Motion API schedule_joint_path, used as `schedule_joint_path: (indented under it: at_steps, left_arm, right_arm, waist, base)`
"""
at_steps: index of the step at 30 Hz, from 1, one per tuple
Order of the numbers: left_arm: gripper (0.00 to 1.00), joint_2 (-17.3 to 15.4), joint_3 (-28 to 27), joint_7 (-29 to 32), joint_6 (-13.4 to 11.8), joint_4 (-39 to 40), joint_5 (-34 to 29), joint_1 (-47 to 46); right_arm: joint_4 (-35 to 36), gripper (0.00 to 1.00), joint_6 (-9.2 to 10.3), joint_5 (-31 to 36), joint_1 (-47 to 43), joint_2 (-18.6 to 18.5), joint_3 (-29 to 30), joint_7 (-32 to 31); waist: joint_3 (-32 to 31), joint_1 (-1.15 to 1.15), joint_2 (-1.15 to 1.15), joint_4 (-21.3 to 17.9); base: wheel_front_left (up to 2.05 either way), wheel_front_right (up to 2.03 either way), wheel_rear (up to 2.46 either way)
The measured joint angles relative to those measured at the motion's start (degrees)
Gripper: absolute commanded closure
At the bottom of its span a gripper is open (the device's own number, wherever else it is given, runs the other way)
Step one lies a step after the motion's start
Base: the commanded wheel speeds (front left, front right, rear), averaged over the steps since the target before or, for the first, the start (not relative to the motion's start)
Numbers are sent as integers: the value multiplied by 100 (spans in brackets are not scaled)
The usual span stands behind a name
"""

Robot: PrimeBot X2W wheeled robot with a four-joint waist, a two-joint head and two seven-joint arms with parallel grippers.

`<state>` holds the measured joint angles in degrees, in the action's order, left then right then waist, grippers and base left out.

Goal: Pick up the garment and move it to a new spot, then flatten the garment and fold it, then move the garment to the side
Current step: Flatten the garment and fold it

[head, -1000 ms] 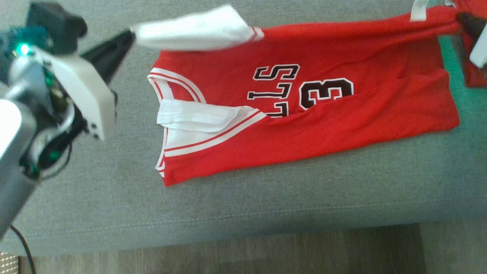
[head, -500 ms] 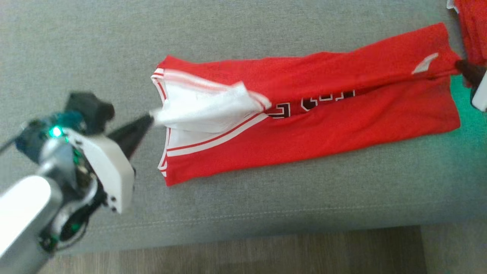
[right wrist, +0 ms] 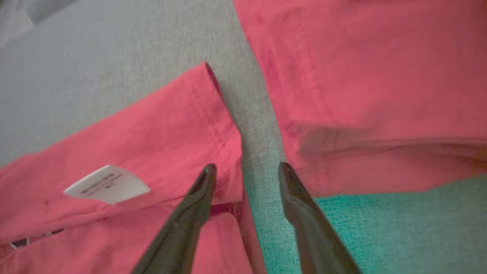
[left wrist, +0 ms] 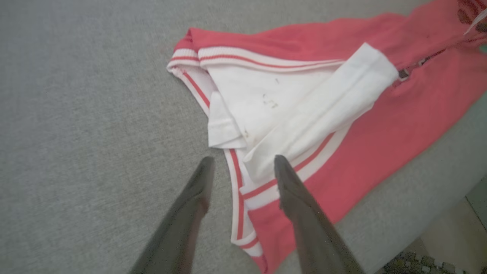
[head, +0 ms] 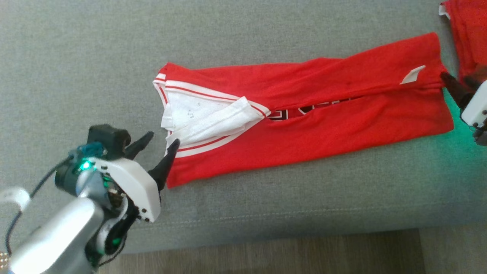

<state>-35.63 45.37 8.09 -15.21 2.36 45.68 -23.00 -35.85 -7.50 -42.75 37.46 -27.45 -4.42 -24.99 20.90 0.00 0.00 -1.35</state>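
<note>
Head view: the red jersey (head: 312, 114) lies on the grey cushion (head: 95, 57), its two long sides folded in so they nearly meet, with a sliver of print showing in the slit. The left end effector (head: 163, 137) sits at the collar end, fingers spread wide and empty. The right end effector (head: 454, 78) sits at the hem end, also wide and empty. A second red garment (head: 470, 34) lies just beyond it.

Left wrist view: the left end effector (left wrist: 243, 160) straddles the striped armhole trim (left wrist: 237, 205). The white sleeve (left wrist: 319, 110) lies bunched and askew. I judge it should be smoothed flat before the crosswise fold, or the bulk will skew the stack.

Right wrist view: the right end effector (right wrist: 246, 166) hovers open over the hem corner (right wrist: 224, 152), near the care tag (right wrist: 106, 184). A regrasp should take both layers and avoid the neighbouring garment (right wrist: 373, 68).

A second ago both end effectors pinched the far edge aloft and the numeral was exposed. Now that edge is laid over and both have let go.
</note>
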Motion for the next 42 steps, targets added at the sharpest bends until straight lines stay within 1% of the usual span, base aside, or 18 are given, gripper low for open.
schedule_joint_path:
  at_steps: [2, 5, 7, 9, 11, 13, 15, 16, 17, 19, 21, 24, 26, 30, 33, 36, 39, 42]
  left_arm:
    - [0, 164, -113, -423, -233, -116, -52, 122]
    - [0, 412, -411, -1151, -638, -285, -132, 343]
    - [0, 630, -549, -1647, -868, -350, -226, 501]
    - [0, 815, -555, -1964, -1023, -388, -366, 641]
    - [0, 985, -542, -2135, -1172, -389, -577, 793]
    - [0, 1116, -553, -2203, -1360, -360, -848, 943]
    - [0, 1210, -577, -2231, -1519, -291, -1149, 1094]
    - [0, 1210, -577, -2231, -1519, -291, -1149, 1094]
    - [0, 1274, -626, -2231, -1597, -222, -1315, 1178]
    - [0, 1411, -737, -2236, -1766, -10, -1793, 1324]
    - [0, 1530, -750, -2239, -1869, 149, -2219, 1428]
    - [0, 1689, -746, -2239, -1933, 261, -2730, 1615]
    - [0, 1740, -737, -2239, -1967, 257, -3011, 1731]
    - [0, 1840, -710, -2239, -1967, 178, -3389, 1855]
    - [0, 1913, -716, -2239, -1948, 140, -3504, 1881]
    - [0, 1991, -709, -2239, -1851, 93, -3562, 1956]
    - [0, 2034, -730, -2239, -1788, 60, -3601, 1957]
    - [0, 2107, -762, -2239, -1730, 8, -3602, 1957]
  right_arm:
    - [164, 0, 0, 33, -137, 32, 109, 319]
    - [424, 0, 0, 396, -425, 73, 234, 957]
    - [531, 0, 0, 564, -670, 213, 435, 1441]
    - [645, 0, 0, 754, -953, 399, 598, 1870]
    - [746, 0, 0, 945, -1274, 619, 757, 2259]
    - [810, 0, 0, 1074, -1559, 870, 915, 2518]
    - [843, 0, 0, 1128, -1783, 1131, 1070, 2669]
    - [843, 0, 0, 1128, -1783, 1131, 1070, 2669]
    - [836, 0, 0, 1172, -1857, 1246, 1152, 2716]
    - [798, 0, 0, 1311, -1912, 1371, 1329, 2792]
    - [686, 0, 0, 1372, -1880, 1466, 1593, 2807]
    - [346, 0, 0, 1584, -1686, 1508, 2008, 2798]
    - [79, 0, 0, 1756, -1468, 1497, 2267, 2639]
    - [-371, 0, 0, 2107, -1070, 1446, 2390, 2315]
    - [-665, 0, 0, 2312, -865, 1334, 2461, 2118]
    - [-1021, 0, 0, 2498, -745, 1195, 2499, 1845]
    - [-1305, 0, 0, 2636, -732, 1171, 2477, 1595]
    - [-1436, 0, 0, 2657, -631, 1135, 2419, 1538]
  waist:
    - [-81, 0, 0, 6]
    - [-213, 0, 0, 7]
    - [-313, 0, 0, 14]
    - [-420, 0, 0, 32]
    - [-528, 0, 0, 67]
    - [-633, 0, 0, 108]
    - [-729, 0, 0, 150]
    - [-729, 0, 0, 150]
    - [-771, 0, 0, 171]
    - [-827, 0, 0, 226]
    - [-869, 0, 0, 285]
    - [-916, 0, 0, 386]
    - [-938, 0, 0, 469]
    - [-945, 0, 0, 645]
    - [-917, 0, 0, 768]
    - [-867, 0, 0, 860]
    - [-819, 0, 0, 918]
    - [-779, 0, 0, 941]
  base:
    - [0, 0, 0]
    - [0, 0, 0]
    - [0, 0, 0]
    - [0, 0, 0]
    - [0, 0, 0]
    - [0, 0, 0]
    - [0, 0, 0]
    - [0, 0, 0]
    - [0, 0, 0]
    - [0, 0, 0]
    - [0, 0, 0]
    - [0, 0, 0]
    - [0, 0, 0]
    - [0, 0, 0]
    - [0, 0, 0]
    - [0, 0, 0]
    - [0, 0, 0]
    - [0, 0, 0]
